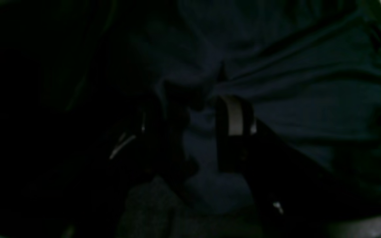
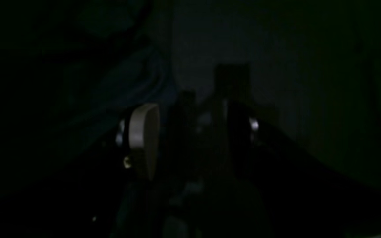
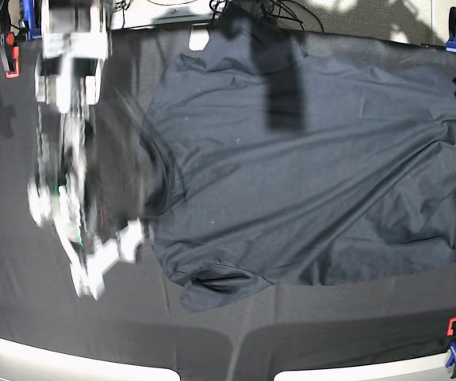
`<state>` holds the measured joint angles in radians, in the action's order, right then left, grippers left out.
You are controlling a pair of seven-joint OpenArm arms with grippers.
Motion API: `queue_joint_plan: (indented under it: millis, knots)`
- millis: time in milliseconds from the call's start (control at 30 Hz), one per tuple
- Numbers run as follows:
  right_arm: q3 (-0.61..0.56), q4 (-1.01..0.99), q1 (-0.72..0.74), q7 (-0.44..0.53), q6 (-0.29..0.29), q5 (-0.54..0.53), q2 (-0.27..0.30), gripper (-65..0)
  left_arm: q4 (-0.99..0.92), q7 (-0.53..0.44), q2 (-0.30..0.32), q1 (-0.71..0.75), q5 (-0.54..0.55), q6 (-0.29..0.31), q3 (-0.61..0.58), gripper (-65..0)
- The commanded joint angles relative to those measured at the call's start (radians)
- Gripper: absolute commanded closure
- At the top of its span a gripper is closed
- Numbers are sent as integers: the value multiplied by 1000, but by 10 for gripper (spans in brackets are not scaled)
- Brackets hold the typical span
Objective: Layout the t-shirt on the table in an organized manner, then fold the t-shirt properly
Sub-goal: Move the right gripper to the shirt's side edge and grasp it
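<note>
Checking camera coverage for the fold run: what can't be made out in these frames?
- Right arm, base view: motion blur smears it; pose unreadable.
- Right wrist view: too dark; what lies beyond the fingers is unclear.
- Left gripper: nearly cut off by the base view's right edge; left wrist view dim.

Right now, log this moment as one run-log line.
stage: layout | t-shirt: spread on table, wrinkled, unfolded | left gripper: part open, empty, above shirt's edge | right gripper: open, empty, beside shirt
</note>
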<state>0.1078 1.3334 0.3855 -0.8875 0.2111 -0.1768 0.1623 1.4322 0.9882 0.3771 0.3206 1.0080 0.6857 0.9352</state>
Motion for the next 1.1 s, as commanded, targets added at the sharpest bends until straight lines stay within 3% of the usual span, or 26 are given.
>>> queue_joint_plan:
  millis: [0,200,367,467,533,700,833,933,1067]
  knots:
    - [3,-41,64,14,16,15,2,-323,14,-20,19,-2,27,12,6,-246]
    - [2,-422,266,47,76,21,-2,-323,14,-19,19,-2,68,12,6,-246]
    - [2,-643,352,99,81,96,-11,-323,14,-19,19,-2,68,12,6,-246]
    - [2,-672,356,100,90,99,-22,-323,14,-19,19,-2,68,12,6,-246]
    - [-6,-672,354,92,131,99,-30,-320,14,-19,19,-2,68,12,6,-246]
    - [-111,-672,354,92,137,152,-53,-283,14,-19,13,-2,68,12,6,-246]
    - [-193,-672,353,93,70,177,-64,-283,14,-19,0,-2,68,12,6,-246]
    - [-208,-672,353,95,68,176,-69,-281,14,-19,-6,-2,68,12,6,-246]
    - [-206,-672,348,116,69,176,-71,-166,14,-18,-10,-2,68,12,6,-246]
